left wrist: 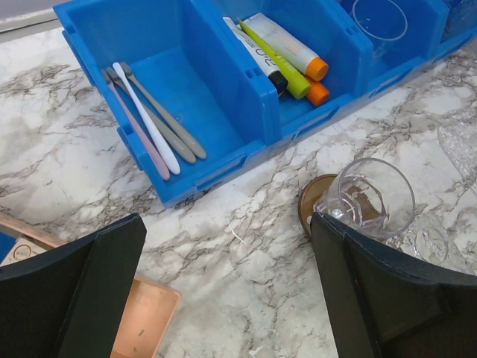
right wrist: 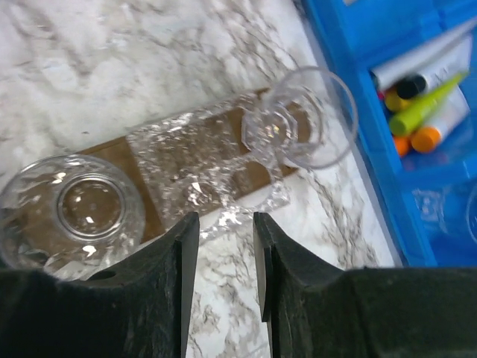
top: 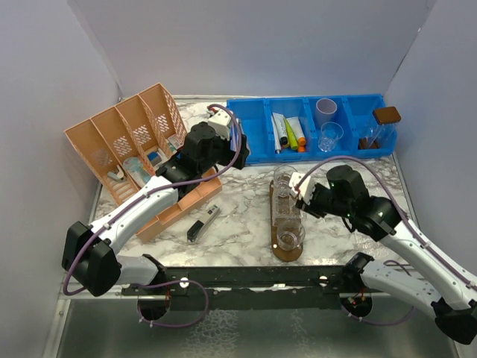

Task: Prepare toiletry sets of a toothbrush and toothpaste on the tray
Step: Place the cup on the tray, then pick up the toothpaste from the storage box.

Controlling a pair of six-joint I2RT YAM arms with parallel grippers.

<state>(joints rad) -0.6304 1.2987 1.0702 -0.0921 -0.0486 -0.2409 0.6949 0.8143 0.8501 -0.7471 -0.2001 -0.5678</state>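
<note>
The dark brown tray (top: pixel 287 250) lies on the marble with three clear tumblers in a row on it. In the right wrist view they are a round one (right wrist: pixel 71 212), a square faceted one (right wrist: pixel 197 164) and a tilted one (right wrist: pixel 298 119). My right gripper (right wrist: pixel 226 216) is open by a narrow gap. The square tumbler's rim lies just past its tips, with nothing between the pads. My left gripper (left wrist: pixel 227 221) is wide open and empty over bare marble, beside the tray's far end (left wrist: pixel 311 205). Toothbrushes (left wrist: pixel 153 123) and toothpaste tubes (left wrist: pixel 287 48), one lime green (left wrist: pixel 277 66), lie in the blue bin (left wrist: pixel 223 82).
An orange divided basket (top: pixel 127 142) stands at the left under my left arm. The blue bin (top: pixel 356 104) along the back also holds two clear cups (top: pixel 328 123) and a brown-lidded container (top: pixel 384 119). A small black-and-white object (top: pixel 203 222) lies left of the tray.
</note>
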